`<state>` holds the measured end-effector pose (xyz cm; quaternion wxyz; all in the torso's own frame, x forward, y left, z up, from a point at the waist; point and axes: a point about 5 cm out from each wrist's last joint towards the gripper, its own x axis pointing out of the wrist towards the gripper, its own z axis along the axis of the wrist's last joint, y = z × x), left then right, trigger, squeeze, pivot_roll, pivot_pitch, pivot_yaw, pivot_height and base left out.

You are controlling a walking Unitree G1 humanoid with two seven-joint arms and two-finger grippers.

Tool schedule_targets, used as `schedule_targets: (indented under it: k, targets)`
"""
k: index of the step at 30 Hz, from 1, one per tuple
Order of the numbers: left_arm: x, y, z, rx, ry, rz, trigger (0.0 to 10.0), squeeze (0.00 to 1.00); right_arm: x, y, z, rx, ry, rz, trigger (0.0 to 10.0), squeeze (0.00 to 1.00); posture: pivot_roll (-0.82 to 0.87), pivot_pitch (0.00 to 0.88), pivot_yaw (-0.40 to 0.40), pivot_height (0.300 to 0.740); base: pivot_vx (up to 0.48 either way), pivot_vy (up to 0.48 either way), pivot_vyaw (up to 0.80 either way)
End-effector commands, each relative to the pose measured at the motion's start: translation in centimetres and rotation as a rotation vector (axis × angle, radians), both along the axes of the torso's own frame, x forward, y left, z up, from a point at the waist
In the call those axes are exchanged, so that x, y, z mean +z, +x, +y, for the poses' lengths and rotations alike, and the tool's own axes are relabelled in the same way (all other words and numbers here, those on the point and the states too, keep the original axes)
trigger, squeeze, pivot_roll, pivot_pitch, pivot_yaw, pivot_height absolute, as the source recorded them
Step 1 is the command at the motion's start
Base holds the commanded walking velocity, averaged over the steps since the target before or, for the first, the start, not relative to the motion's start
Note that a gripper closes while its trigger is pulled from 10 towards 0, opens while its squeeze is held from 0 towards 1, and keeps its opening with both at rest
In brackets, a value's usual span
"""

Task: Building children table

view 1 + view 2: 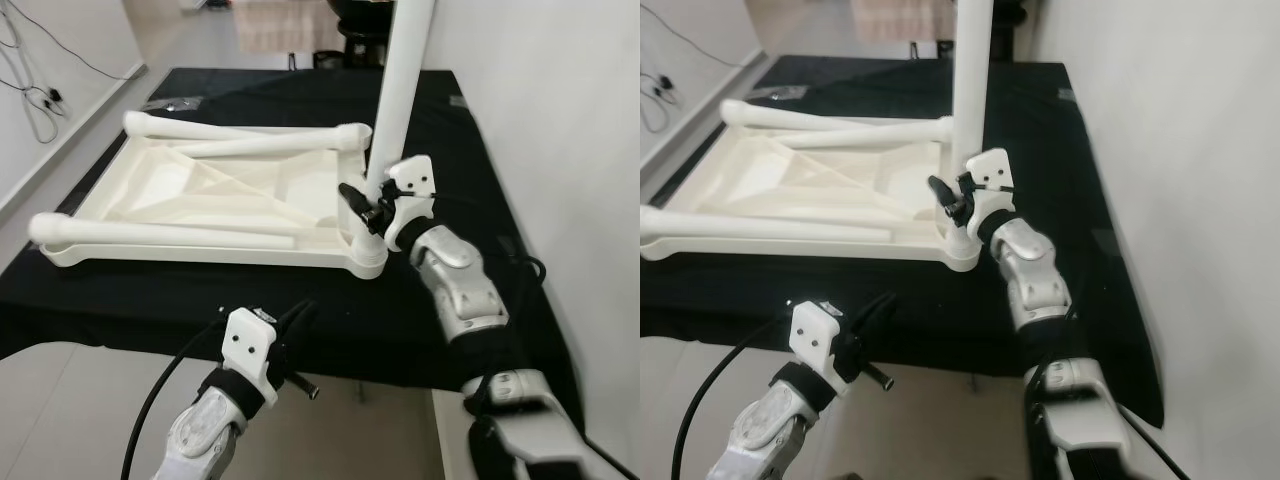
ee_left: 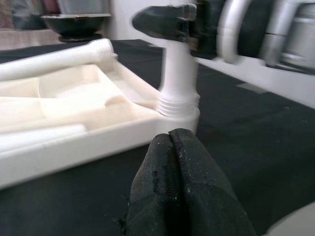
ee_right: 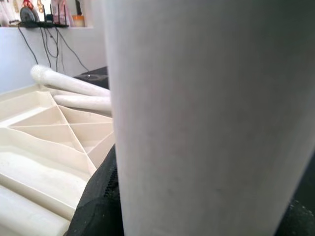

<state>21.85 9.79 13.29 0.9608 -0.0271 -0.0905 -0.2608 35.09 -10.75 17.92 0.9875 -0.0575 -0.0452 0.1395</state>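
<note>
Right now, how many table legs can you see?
4. One upright white plastic leg at the upside-down white tabletop's near right corner, held by the right gripper; two lying along its far edge; one along its near edge.

You've got a black-covered table (image 1: 300, 320) here, with the white tabletop (image 1: 200, 200) lying upside down on it. Behind the tabletop, near the far edge, there's a small shiny thing (image 1: 172, 103), can't tell what.

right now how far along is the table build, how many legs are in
One leg stands upright in the near right corner socket of the upside-down tabletop, with the right gripper clamped round its base. Three loose legs lie on the tabletop, not yet fitted. The left gripper hangs shut near the table edge, holding nothing.
</note>
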Motion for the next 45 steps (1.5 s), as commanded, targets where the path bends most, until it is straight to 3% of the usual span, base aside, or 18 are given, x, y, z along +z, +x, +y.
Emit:
schedule_targets:
  k: [1,7,8,11,12,14,17,18,19,20,23,25,30,31,32,33,34,45]
  targets:
    - [0.0,0.0,-0.1,-0.012,-0.011,0.013,10.0,0.00,-5.2,-0.9,0.9,0.023,-0.107,0.221,0.0,0.00,0.10,0.129,0.012,0.740,0.000,0.000,0.00]
    - [-0.1,0.1,0.1,-0.007,-0.004,0.012,10.0,0.00,-3.7,0.3,1.0,-0.025,-0.049,0.198,0.0,0.00,0.11,0.129,0.009,0.740,0.000,0.000,0.00]
    - [-0.1,0.1,0.1,-0.004,-0.004,0.011,10.0,0.00,-3.4,0.4,0.9,-0.020,-0.050,0.192,10.0,0.00,0.11,0.126,0.008,0.740,0.000,0.000,0.00]
    - [-0.1,0.1,0.1,-0.003,-0.004,0.011,10.0,0.00,-3.2,0.5,0.9,-0.019,-0.051,0.189,10.0,0.00,0.11,0.126,0.008,0.740,0.000,0.000,0.00]
    - [-0.1,0.1,0.1,-0.004,-0.004,0.011,10.0,0.00,-2.8,0.5,0.8,-0.021,-0.038,0.177,10.0,1.00,0.11,0.125,0.008,0.740,0.000,0.000,0.00]
    - [-0.1,0.2,0.1,-0.006,-0.005,0.012,10.0,0.00,-1.4,1.0,0.8,0.031,0.023,0.133,10.0,1.00,0.11,0.121,0.010,0.740,0.000,0.000,0.00]
    - [-0.1,0.2,0.1,-0.007,-0.005,0.013,10.0,0.00,0.5,1.5,0.8,0.118,0.025,0.047,10.0,1.00,0.11,0.120,0.012,0.740,0.000,0.000,0.00]
    - [-0.1,0.2,0.0,-0.009,-0.005,0.014,10.0,0.00,1.3,1.7,0.9,0.193,0.021,0.027,10.0,0.76,0.12,0.115,0.012,0.740,0.000,0.000,0.00]
    - [-0.1,0.2,0.0,-0.010,-0.005,0.014,10.0,0.00,2.0,2.0,0.8,0.258,-0.005,0.012,10.0,0.00,0.12,0.115,0.010,0.740,0.000,0.000,0.00]
    - [-0.1,0.2,0.0,-0.010,-0.005,0.014,10.0,0.00,2.4,2.2,0.6,0.313,-0.043,0.010,10.0,0.00,0.12,0.113,0.008,0.740,0.000,0.000,0.00]
    - [-0.1,0.2,0.0,-0.010,-0.005,0.014,10.0,0.00,2.4,2.2,0.6,0.313,-0.043,0.010,10.0,0.00,0.12,0.113,0.008,0.740,0.000,0.000,0.00]
    - [-0.1,0.3,-0.1,-0.009,-0.005,0.013,10.0,0.00,3.4,2.8,-0.2,0.445,-0.108,0.012,10.0,0.00,0.13,0.109,0.002,0.740,0.000,0.000,0.00]
    - [-0.2,0.2,-0.2,-0.005,-0.004,0.012,10.0,0.00,4.7,3.3,-1.0,0.595,-0.088,0.028,10.0,0.00,0.13,0.106,-0.005,0.740,0.000,0.000,0.00]
    - [-0.2,0.2,-0.2,-0.005,-0.004,0.012,10.0,0.00,4.8,3.6,-1.2,0.597,-0.071,0.039,9.2,0.00,0.14,0.105,-0.007,0.740,0.000,0.000,0.00]
    - [-0.2,0.2,-0.2,-0.004,-0.004,0.012,10.0,0.00,4.7,3.9,-1.3,0.594,-0.064,0.049,3.5,0.00,0.14,0.105,-0.008,0.740,0.000,0.000,0.00]
    - [-0.2,0.1,-0.2,-0.004,-0.004,0.012,10.0,0.00,4.7,4.1,-1.4,0.592,-0.059,0.057,3.5,0.00,0.14,0.105,-0.008,0.740,0.000,0.000,0.00]
    - [-0.3,0.1,-0.2,-0.003,-0.004,0.013,10.0,0.00,4.6,4.1,-1.5,0.589,-0.057,0.063,0.0,0.00,0.14,0.104,-0.008,0.740,0.000,0.000,0.00]
    - [-0.4,0.0,-0.3,-0.002,-0.005,0.016,10.0,0.00,3.2,4.2,-2.3,0.602,-0.077,0.118,0.0,0.00,0.14,0.107,-0.011,0.740,0.000,0.000,0.00]
